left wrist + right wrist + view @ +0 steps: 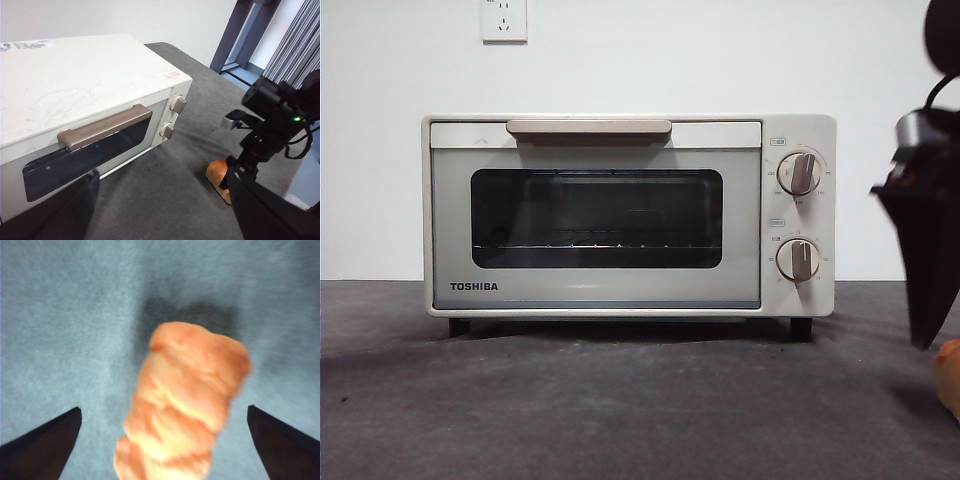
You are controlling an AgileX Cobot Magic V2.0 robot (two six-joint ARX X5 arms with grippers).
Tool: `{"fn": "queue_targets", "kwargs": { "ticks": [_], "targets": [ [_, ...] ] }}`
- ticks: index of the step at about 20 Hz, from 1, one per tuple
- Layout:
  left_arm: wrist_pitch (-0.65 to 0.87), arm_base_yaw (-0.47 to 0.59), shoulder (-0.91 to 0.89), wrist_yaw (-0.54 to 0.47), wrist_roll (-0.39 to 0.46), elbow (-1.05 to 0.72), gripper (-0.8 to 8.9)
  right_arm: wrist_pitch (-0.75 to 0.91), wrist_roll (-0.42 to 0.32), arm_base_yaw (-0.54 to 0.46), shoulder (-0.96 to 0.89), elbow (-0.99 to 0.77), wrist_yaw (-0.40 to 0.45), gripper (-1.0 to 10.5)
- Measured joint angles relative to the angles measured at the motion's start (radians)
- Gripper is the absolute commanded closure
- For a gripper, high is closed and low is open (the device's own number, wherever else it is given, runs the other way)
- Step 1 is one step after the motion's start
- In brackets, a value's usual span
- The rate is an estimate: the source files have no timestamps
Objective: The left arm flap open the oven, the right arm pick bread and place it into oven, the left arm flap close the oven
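One lumpy golden-orange bread (pixel 182 405) lies between the right pincer's (pixel 162 440) spread jaws.

camera positions relative to the oven

front view: low, level, close, facing the oven (pixel 628 215) door. left wrist view: above its left front corner, looking across. right wrist view: straight down, very near the bread (pixel 182 405). front and left wrist views share the oven door.

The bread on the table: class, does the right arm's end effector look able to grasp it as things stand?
Probably yes. The right end effector hangs directly over the bread with its jaws open on either side of it, and nothing lies between them; the oven stands well off to the side.
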Motion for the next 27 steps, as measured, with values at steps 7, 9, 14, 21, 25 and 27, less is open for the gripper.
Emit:
{"fn": "queue_targets", "kwargs": {
  "ticks": [7,9,14,21,25,27],
  "targets": [
    [0.000,0.000,0.000,0.000,0.000,0.000,4.24,0.019,0.014,0.012,0.068,0.000,0.000,8.0],
    [0.000,0.000,0.000,0.000,0.000,0.000,5.10,0.018,0.010,0.013,0.066,0.000,0.000,8.4],
    [-0.005,-0.005,0.037,0.000,-0.035,0.005,5.49,-0.096,-0.001,0.013,-0.065,0.048,0.000,8.5],
    [-0.031,-0.066,0.348,-0.008,-0.036,0.132,7.95,-0.270,-0.064,0.013,-0.381,0.160,-0.005,8.5],
    [-0.029,-0.121,0.546,-0.097,0.056,0.276,7.96,-0.283,-0.065,0.013,-0.552,0.160,-0.085,8.5],
    [-0.030,-0.148,0.632,-0.151,0.121,0.329,7.95,-0.283,-0.065,0.013,-0.615,0.160,-0.101,8.5]
  ]
}}
